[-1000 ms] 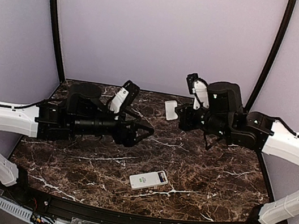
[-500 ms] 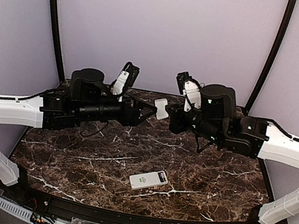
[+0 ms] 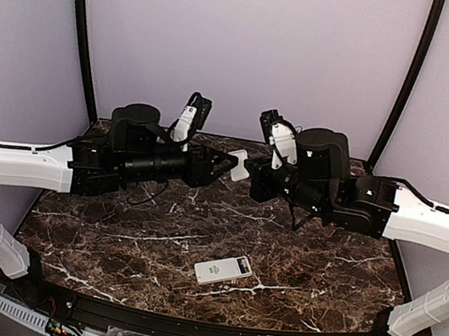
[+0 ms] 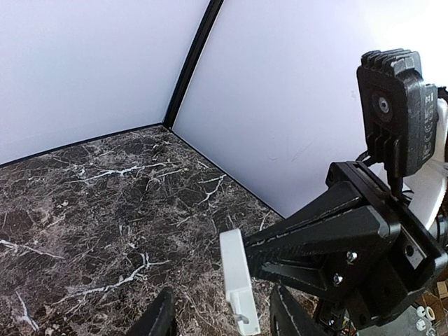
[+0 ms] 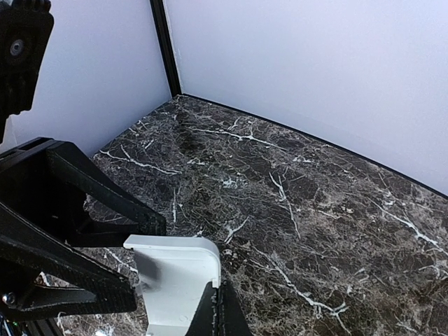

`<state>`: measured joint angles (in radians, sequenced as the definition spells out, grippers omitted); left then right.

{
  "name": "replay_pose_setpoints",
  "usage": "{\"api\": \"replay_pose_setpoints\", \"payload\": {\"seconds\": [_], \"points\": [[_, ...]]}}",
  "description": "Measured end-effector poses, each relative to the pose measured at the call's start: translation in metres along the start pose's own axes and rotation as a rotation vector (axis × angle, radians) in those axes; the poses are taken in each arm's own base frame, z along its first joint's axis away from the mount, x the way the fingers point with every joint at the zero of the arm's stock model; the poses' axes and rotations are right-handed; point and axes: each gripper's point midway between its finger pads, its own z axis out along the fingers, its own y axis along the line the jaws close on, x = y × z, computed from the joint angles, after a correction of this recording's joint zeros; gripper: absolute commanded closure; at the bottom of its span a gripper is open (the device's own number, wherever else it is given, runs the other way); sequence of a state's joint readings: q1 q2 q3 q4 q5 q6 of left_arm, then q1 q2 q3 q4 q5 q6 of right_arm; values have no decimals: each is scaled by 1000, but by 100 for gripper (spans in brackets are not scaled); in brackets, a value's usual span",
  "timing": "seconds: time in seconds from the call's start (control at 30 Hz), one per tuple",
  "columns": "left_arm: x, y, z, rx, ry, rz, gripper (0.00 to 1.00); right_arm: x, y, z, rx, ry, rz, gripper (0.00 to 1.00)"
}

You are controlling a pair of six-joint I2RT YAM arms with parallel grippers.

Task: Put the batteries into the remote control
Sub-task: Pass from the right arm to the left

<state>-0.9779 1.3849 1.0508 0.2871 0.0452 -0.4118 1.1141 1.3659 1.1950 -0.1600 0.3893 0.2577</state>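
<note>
Handover of small white plastic piece (image 4: 236,280), pinched in right gripper (image 5: 217,311), to spread-fingered left gripper (image 4: 222,318); drop likely if released before closure.

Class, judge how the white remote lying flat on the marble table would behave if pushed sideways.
The remote control lies flat, so it would probably slide rather than tip or roll. Its boxy shell looks stiff, unlikely to flex. The table looks polished, so it may skid or spin easily.

Bottom of white piece (image 5: 175,274) cut off — remote control (image 3: 223,270) buttons too small.
</note>
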Motion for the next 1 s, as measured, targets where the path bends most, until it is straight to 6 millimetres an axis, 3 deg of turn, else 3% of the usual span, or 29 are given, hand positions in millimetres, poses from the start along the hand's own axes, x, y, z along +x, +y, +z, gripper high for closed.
{"api": "replay_pose_setpoints", "payload": {"seconds": [0.7,0.83,1.0], "points": [[3,-3,7,37,1,-2,99,-1,10,2,-35,-4,-46,100],[2,0,7,30,-1,-1,100,-2,10,2,-37,-11,-60,100],[2,-2,6,37,-1,36,100,-4,16,-1,-73,-14,-89,62]]}}
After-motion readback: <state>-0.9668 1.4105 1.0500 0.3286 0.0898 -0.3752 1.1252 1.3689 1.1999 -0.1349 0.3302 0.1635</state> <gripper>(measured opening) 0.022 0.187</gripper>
